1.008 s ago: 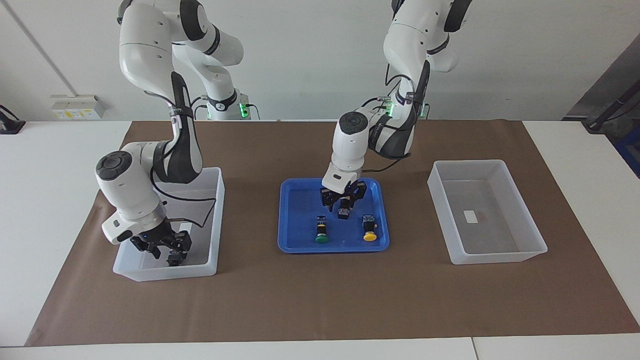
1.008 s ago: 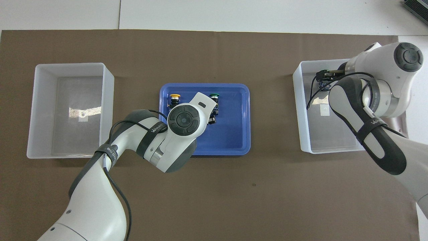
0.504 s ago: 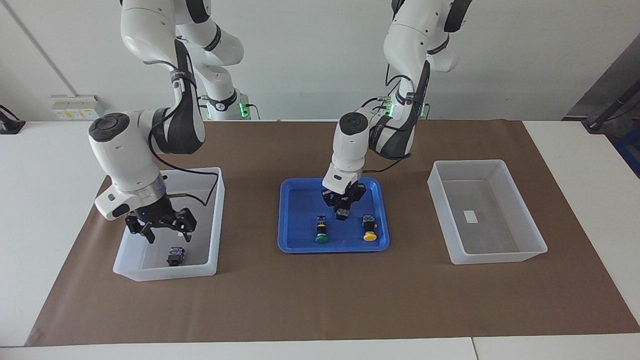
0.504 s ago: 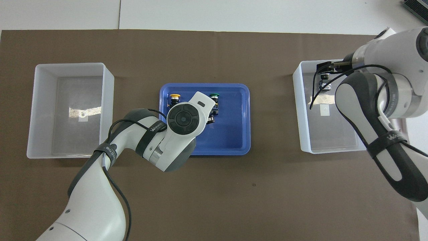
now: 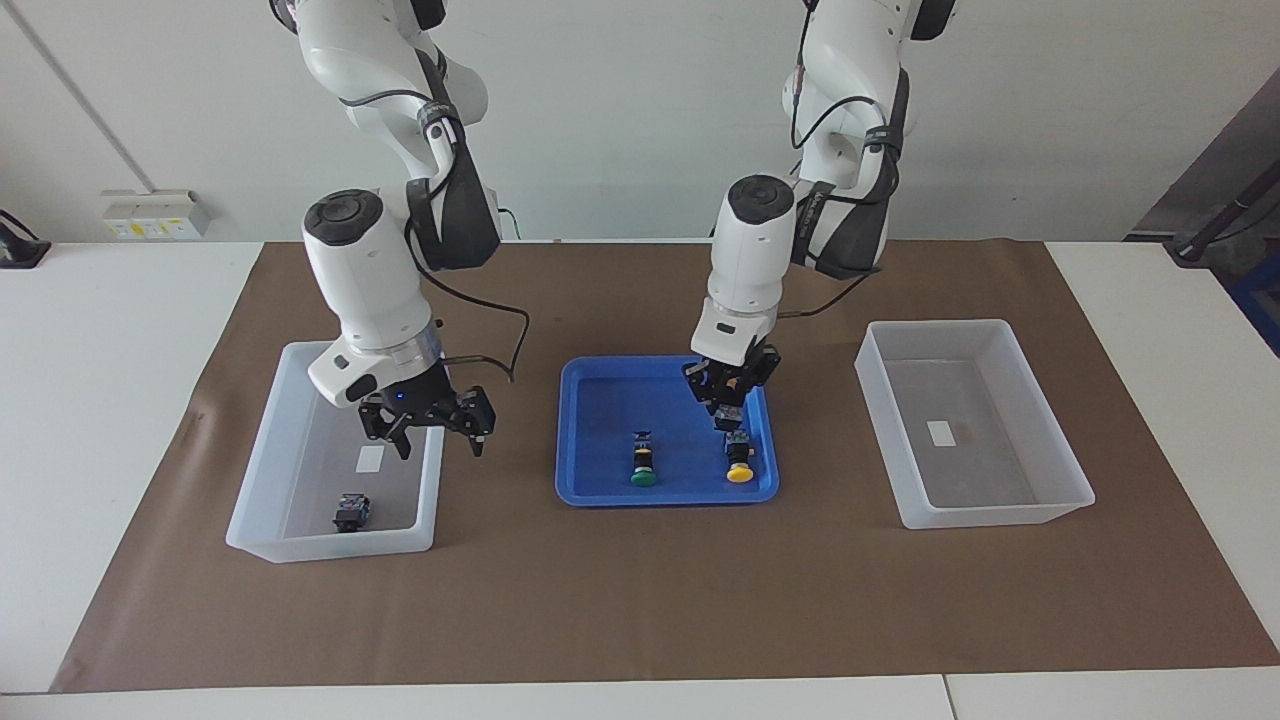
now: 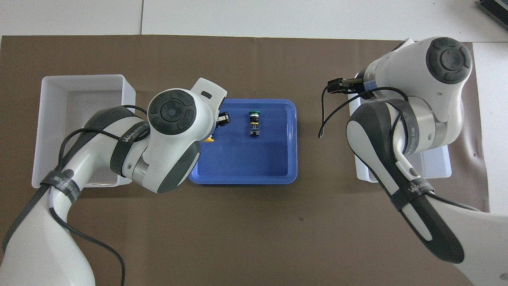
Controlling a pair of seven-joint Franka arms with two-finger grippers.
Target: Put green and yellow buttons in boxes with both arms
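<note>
My right gripper (image 5: 428,436) is open and empty, raised over the wall of the box (image 5: 262,470) at the right arm's end, on the tray's side. One button (image 5: 350,512) lies in that box; its cap colour does not show. My left gripper (image 5: 728,398) is shut on a black-bodied button (image 5: 728,414) and holds it above the blue tray (image 5: 600,410), over a yellow button (image 5: 738,460). A green button (image 5: 642,462) lies beside it and also shows in the overhead view (image 6: 254,121). The box (image 5: 1010,345) at the left arm's end holds only its label.
The tray sits mid-table on brown paper (image 5: 640,600), between the two boxes. In the overhead view my left arm (image 6: 170,131) covers the tray's end and my right arm (image 6: 401,131) covers most of its box (image 6: 442,169).
My right gripper let go of a button in its box, rose and swung toward the tray. My left gripper shut on a button in the tray and lifted it toward the left arm's end.
</note>
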